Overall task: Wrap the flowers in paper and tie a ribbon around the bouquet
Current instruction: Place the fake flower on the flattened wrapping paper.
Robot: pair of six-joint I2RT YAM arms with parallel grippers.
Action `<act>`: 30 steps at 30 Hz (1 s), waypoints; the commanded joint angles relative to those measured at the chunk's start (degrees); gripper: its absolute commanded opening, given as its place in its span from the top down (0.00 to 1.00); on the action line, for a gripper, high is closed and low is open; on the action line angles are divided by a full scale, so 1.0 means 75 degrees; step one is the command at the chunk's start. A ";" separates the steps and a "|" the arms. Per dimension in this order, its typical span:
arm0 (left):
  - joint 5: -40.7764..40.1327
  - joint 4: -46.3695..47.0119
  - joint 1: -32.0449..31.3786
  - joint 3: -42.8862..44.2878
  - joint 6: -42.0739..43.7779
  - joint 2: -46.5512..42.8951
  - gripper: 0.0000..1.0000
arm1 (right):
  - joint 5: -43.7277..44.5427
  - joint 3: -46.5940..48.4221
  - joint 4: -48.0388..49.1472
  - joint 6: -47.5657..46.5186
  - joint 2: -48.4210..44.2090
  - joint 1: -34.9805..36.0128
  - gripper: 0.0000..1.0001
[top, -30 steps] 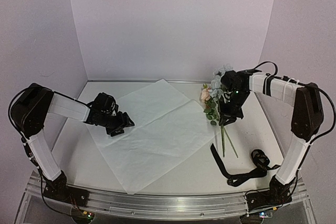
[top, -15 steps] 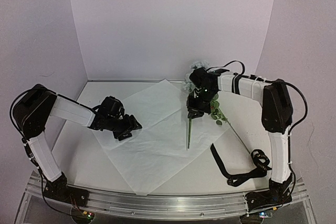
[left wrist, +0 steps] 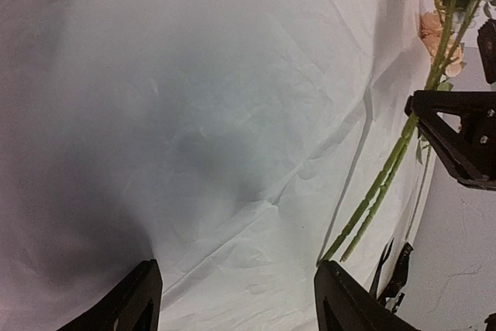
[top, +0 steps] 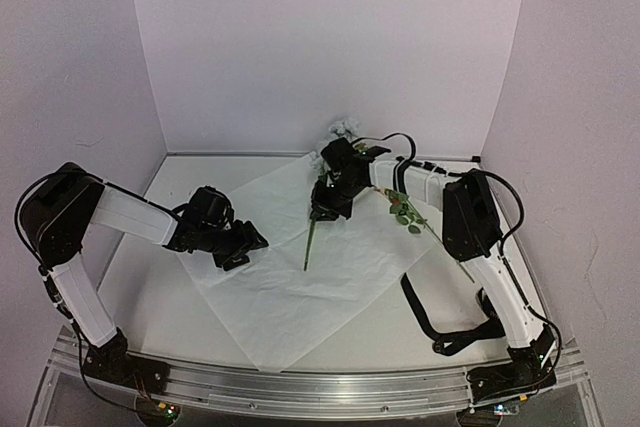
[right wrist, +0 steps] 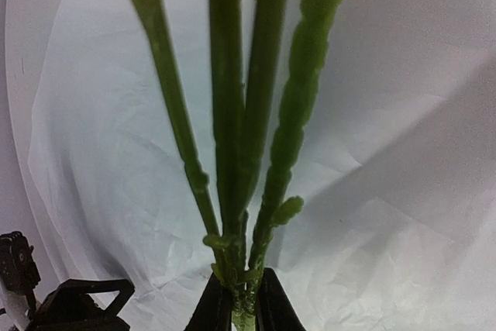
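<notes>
The flowers [top: 343, 130] hang over the white paper [top: 290, 267], pale blooms at the back and thin green stems [top: 308, 247] pointing toward the front. My right gripper [top: 323, 211] is shut on the stems; in the right wrist view its jaws [right wrist: 244, 309] pinch the stem bundle [right wrist: 232, 137] just above the paper [right wrist: 403, 215]. My left gripper [top: 245, 244] stands open low over the paper's left part with nothing between its fingers [left wrist: 236, 300]. Its view shows the stems [left wrist: 380, 191] and a peach bloom [left wrist: 434, 29]. The black ribbon [top: 452, 332] lies coiled at the front right.
One loose leafy sprig [top: 406, 213] lies on the table right of the paper, its thin stem running toward the ribbon. White walls close in the back and both sides. The right arm [top: 470, 217] reaches across the table's back right.
The right arm has swung left, carrying the flowers from the table's right side to above the paper. A leafy sprig stayed behind on the right. The left gripper shifted slightly right.
</notes>
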 commanded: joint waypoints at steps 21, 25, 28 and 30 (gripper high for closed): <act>-0.0077 0.0097 -0.0037 -0.0015 0.0069 -0.0349 0.30 | -0.0058 -0.3305 -0.1388 -0.2598 -0.3396 -0.1097 0.24; -0.0078 0.0058 -0.0032 -0.0052 0.0087 -0.0433 0.30 | 0.0652 -0.4676 -0.1362 -0.3761 -0.4072 -0.1637 0.25; -0.0065 0.0000 -0.0024 -0.0036 0.0104 -0.0474 0.30 | 0.0960 -0.4904 -0.1363 -0.4361 -0.4112 -0.2021 0.26; -0.0070 -0.0036 -0.0025 -0.0018 0.0108 -0.0500 0.30 | 0.1112 -0.4841 -0.1358 -0.4616 -0.4000 -0.2251 0.27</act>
